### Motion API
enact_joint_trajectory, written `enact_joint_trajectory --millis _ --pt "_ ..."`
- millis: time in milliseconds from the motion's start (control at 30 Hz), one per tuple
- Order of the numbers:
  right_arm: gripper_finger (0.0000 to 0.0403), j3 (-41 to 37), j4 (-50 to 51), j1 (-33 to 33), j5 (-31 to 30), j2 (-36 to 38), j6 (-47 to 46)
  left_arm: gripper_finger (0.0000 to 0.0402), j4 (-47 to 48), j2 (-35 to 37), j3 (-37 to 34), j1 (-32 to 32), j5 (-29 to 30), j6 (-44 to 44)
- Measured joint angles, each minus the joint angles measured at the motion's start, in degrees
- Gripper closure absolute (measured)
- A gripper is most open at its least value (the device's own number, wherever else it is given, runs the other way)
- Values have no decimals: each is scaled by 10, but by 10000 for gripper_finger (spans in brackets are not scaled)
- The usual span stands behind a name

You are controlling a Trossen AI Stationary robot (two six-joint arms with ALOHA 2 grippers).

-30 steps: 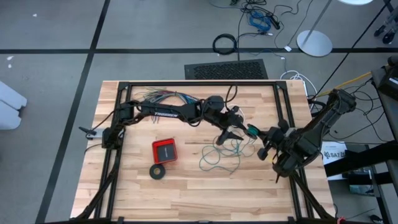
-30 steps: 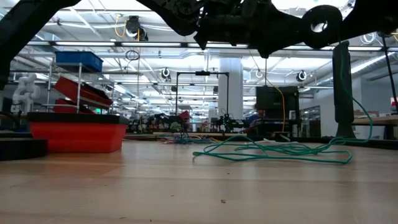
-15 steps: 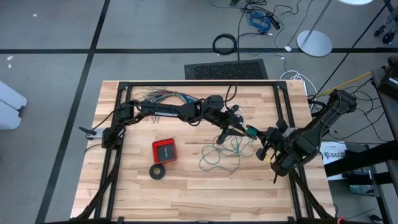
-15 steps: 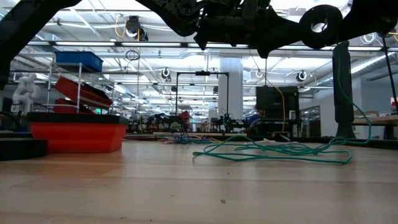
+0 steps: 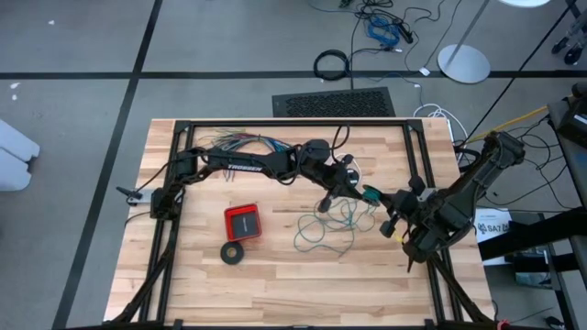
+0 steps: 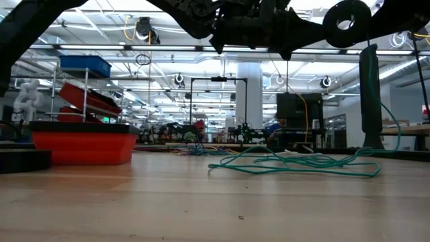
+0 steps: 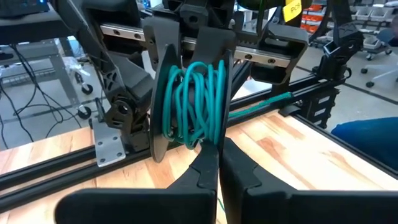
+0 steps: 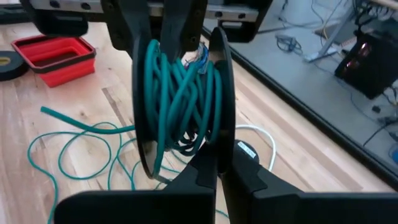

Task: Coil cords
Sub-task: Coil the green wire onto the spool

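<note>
The teal-green cord is partly wound into a small coil (image 5: pixel 371 193) that hangs in the air right of the table's middle. The rest lies in loose loops (image 5: pixel 323 227) on the wood, with one strand (image 6: pixel 396 131) rising from them. My left gripper (image 5: pixel 356 190) reaches the coil from the table's left, and my right gripper (image 5: pixel 383 202) reaches it from the right. Both are shut at the coil. A thin white cord (image 8: pixel 268 140) lies on the table under the coil. My left gripper (image 7: pixel 213 149) is shut with its fingertips at the coil's lower turns (image 7: pixel 198 138). It comes nearly level from the table's left. The coil stands upright and clear of the table; the turns hide which strands lie between the fingers. My right gripper (image 8: pixel 214 157) is shut with its fingertips at the coil's lower turns (image 8: pixel 186 146). It slants down from the table's right. The coil (image 8: pixel 180 93) hangs clear of the table, and a slack tail (image 8: pixel 81 127) runs down to the loose loops. The pinched strands do not show.
A red box (image 5: pixel 243 221) and a black tape ring (image 5: pixel 232 253) lie left of the loose loops. A fan of many-coloured wires (image 5: pixel 240 142) lies at the far left, under my left arm. The black frame rails (image 5: pixel 275 122) edge the table. Bare wood spreads along the near side.
My left gripper has shut its fingers at the coil while staying where it was. The coil stays in the air between the two grippers, and the loose loops on the table have not moved.
</note>
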State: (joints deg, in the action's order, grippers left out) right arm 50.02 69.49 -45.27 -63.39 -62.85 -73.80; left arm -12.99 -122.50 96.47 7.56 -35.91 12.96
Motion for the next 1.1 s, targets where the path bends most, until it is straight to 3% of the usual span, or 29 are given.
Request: enact_joint_trajectory --millis 600,1100 --pt "341 0 0 -26 -41 0 10 401 0 0 0 8 -56 10" --pt "340 0 -12 -66 -107 9 7 401 -2 0 0 15 -134 13"
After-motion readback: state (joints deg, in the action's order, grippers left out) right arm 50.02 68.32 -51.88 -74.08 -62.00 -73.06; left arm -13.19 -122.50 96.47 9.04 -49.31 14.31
